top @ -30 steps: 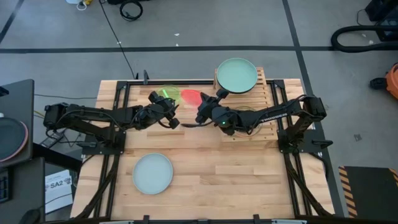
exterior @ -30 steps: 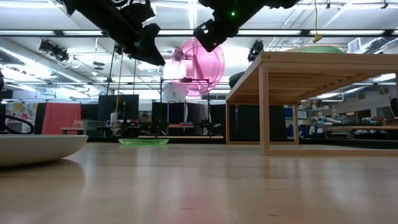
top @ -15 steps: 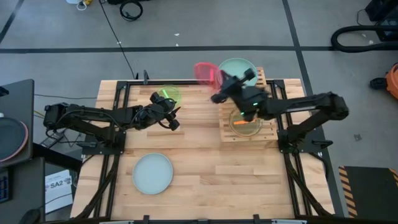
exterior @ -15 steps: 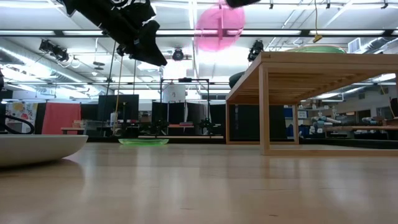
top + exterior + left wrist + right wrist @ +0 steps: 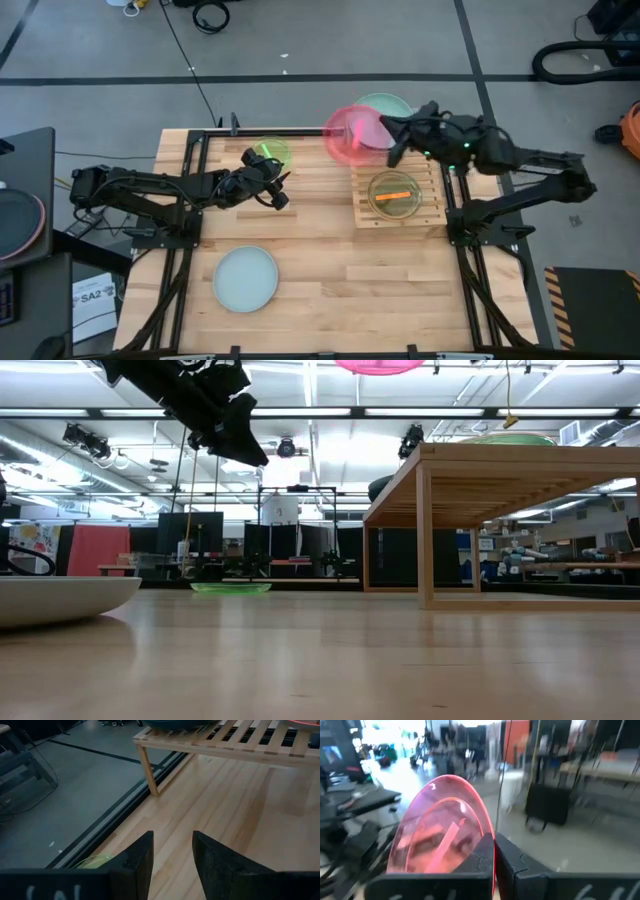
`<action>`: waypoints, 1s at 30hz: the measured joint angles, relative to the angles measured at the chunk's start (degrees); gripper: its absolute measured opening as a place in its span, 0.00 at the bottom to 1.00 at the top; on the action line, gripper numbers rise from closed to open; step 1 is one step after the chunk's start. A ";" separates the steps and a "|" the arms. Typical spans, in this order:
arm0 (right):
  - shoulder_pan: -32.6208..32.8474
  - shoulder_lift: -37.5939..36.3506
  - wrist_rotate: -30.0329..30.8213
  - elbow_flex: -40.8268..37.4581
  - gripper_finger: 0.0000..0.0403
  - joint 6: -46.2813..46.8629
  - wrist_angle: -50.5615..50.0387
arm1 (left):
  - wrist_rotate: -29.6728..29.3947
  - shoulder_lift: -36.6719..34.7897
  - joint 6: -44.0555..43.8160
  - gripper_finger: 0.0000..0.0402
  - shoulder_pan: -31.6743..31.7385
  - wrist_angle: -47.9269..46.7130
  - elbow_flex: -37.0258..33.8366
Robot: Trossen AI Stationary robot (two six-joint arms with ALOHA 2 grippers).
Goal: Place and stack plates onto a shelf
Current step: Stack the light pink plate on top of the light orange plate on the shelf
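My right tool (image 5: pixel 392 135) is clamped on the rim of the pink plate (image 5: pixel 352 133), which I hold raised above the far end of the shelf (image 5: pixel 432 207); the plate reaches out from the tool toward the surface's middle, and from the wrist (image 5: pixel 447 835) its rim sits pinched between my two fingers (image 5: pixel 482 857). In the low view only the plate's lower edge (image 5: pixel 382 365) shows at the very top, well above the shelf top (image 5: pixel 500 460). Partly hidden beneath the pink plate and this tool, a mint green plate (image 5: pixel 392 102) lies on the shelf's far end. On the near end, toward my arm's base from the tool, lies a translucent green plate with an orange stick in it (image 5: pixel 394 194).

My left tool (image 5: pixel 277 186) hangs with its fingers (image 5: pixel 137 857) apart and nothing between them, above the wooden surface (image 5: pixel 330 270). A green plate (image 5: pixel 268 153) lies on the surface just beyond it, on the far side. A pale grey plate (image 5: pixel 246 278) lies well apart from it, near the front edge
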 joint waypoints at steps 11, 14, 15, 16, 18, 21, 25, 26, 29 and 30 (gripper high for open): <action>-0.50 -13.33 -22.25 0.00 0.02 32.31 -32.89 | 0.00 0.00 -0.02 0.35 0.00 -1.74 0.00; -0.52 -13.96 -23.91 0.00 0.02 35.90 -39.85 | 0.00 0.00 -0.02 0.35 0.00 -1.74 0.00; -0.52 -13.96 -24.35 0.00 0.02 36.39 -41.74 | 0.00 0.00 -0.03 0.35 0.00 -1.74 0.00; -0.52 -13.92 -24.81 0.00 0.02 36.66 -43.57 | 0.00 0.00 -0.02 0.35 0.00 -1.74 0.00; -0.51 -13.56 -25.02 0.00 0.02 37.25 -46.16 | 0.00 0.00 -0.04 0.35 0.00 -1.74 0.00; -0.52 -12.51 -24.95 0.00 0.02 37.44 -48.18 | 0.00 0.00 -0.04 0.35 0.00 -1.74 0.00; -0.52 -10.48 -24.91 0.00 0.02 36.84 -48.40 | 0.00 0.00 -0.08 0.35 0.00 -1.74 0.00; -0.52 -9.91 -24.91 0.00 0.02 35.99 -48.41 | -0.01 0.00 -0.09 0.35 0.00 -1.74 0.00; -0.53 -8.16 -25.15 -0.02 0.02 33.20 -49.43 | 0.00 0.00 -0.09 0.35 0.00 -1.74 0.00; -0.62 -7.76 -25.15 -0.02 0.02 32.69 -49.87 | 0.00 0.00 -0.09 0.35 0.00 -1.74 0.00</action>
